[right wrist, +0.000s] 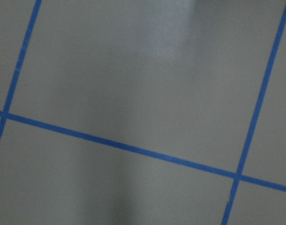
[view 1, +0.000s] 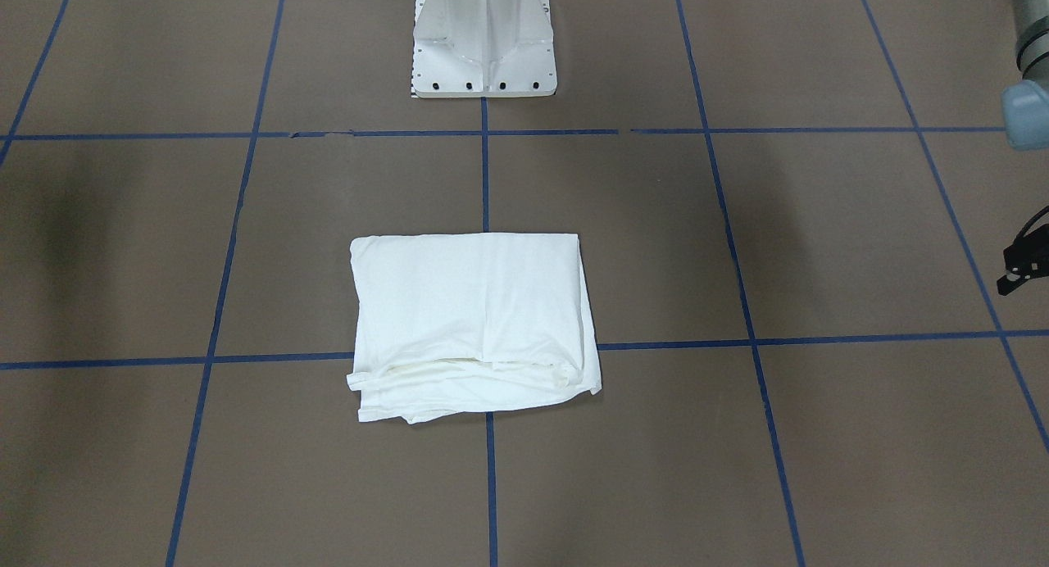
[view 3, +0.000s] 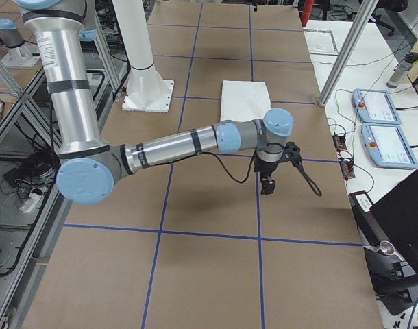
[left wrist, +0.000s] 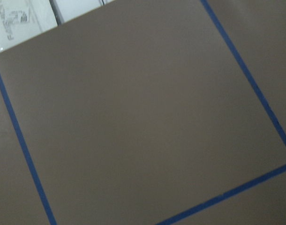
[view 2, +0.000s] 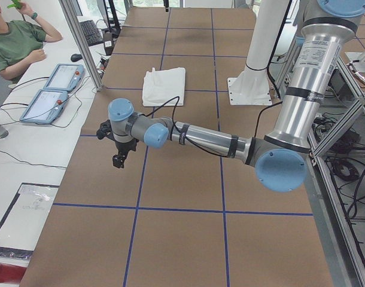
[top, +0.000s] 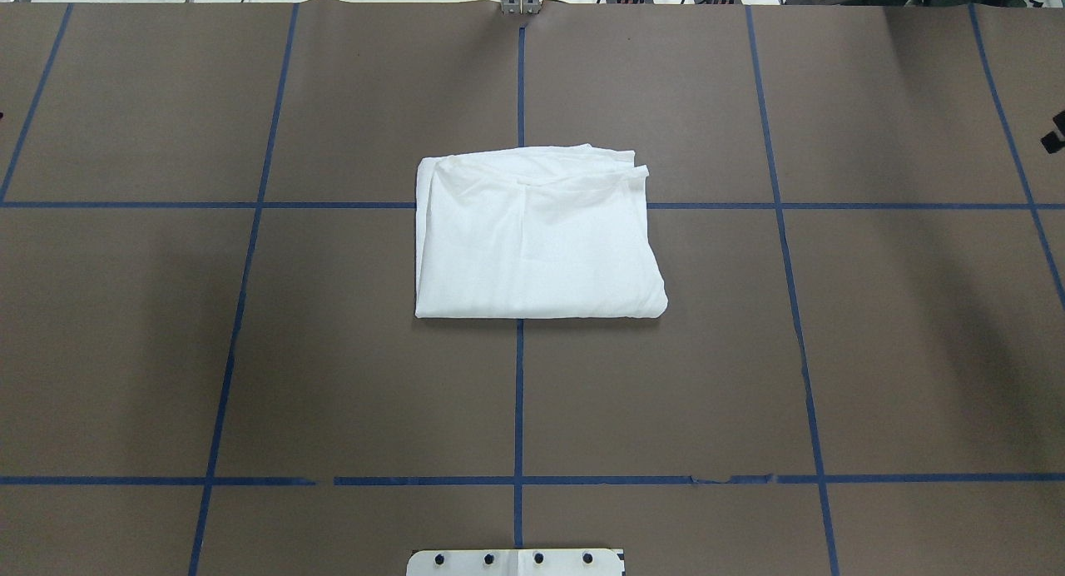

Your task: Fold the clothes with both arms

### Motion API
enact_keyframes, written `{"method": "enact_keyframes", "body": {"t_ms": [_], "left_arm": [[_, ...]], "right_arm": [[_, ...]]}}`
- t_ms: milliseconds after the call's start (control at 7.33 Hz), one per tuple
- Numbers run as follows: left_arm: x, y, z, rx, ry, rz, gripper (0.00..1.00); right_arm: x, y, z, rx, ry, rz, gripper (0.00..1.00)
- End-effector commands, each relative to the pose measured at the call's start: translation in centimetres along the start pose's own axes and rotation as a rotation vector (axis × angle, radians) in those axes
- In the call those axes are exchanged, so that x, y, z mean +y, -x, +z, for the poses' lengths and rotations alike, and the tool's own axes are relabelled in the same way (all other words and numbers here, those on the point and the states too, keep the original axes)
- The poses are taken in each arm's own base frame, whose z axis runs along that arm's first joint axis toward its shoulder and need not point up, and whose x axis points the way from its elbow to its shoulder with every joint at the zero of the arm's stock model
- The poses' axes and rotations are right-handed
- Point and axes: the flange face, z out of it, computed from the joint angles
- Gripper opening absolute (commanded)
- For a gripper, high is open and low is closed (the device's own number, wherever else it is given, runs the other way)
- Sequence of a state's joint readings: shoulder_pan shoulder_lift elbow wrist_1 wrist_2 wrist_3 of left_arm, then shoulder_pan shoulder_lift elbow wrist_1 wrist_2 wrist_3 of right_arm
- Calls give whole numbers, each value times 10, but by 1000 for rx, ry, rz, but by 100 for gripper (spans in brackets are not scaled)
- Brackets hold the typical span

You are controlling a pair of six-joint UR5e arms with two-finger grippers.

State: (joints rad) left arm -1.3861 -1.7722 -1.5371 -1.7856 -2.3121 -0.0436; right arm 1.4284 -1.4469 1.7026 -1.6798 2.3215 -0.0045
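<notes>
The white T-shirt (view 1: pixel 471 321) lies folded into a compact rectangle at the table's middle, layered edges toward the operators' side; it also shows in the overhead view (top: pixel 532 235) and both side views (view 2: pixel 163 85) (view 3: pixel 244 99). No text, collar or label shows. My left gripper (view 2: pixel 118 160) hangs over bare table far to my left of the shirt, cut off by the frame edge in the front view (view 1: pixel 1016 276). My right gripper (view 3: pixel 267 186) hangs far to my right, a sliver in the overhead view (top: pixel 1053 136). I cannot tell whether either is open or shut. Both wrist views show bare table, the left one also the table's edge and white items beyond it.
The white pedestal base (view 1: pixel 483 43) stands behind the shirt on my side. Blue tape lines (top: pixel 519 393) grid the brown table. An aluminium post (view 2: pixel 81 42) stands at the far edge. Beyond it are control tablets (view 2: pixel 51 92) (view 3: pixel 377 123) and a seated person (view 2: pixel 15 42).
</notes>
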Motion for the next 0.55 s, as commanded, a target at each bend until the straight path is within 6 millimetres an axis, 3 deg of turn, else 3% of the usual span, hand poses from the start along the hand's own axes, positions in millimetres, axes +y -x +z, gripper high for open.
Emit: {"method": "enact_keyframes", "body": {"t_ms": [0, 136, 273, 409], "left_arm": [[67, 38, 13, 44, 58, -102, 100], [89, 50, 13, 50, 80, -149, 100], [99, 55, 15, 48, 157, -221, 100], [106, 61, 8, 55, 207, -182, 100]], "right_arm": [[80, -52, 12, -4, 28, 104, 100], [101, -61, 10, -3, 28, 119, 100], [117, -69, 11, -3, 33, 119, 100], [125, -77, 7, -10, 26, 127, 100]]}}
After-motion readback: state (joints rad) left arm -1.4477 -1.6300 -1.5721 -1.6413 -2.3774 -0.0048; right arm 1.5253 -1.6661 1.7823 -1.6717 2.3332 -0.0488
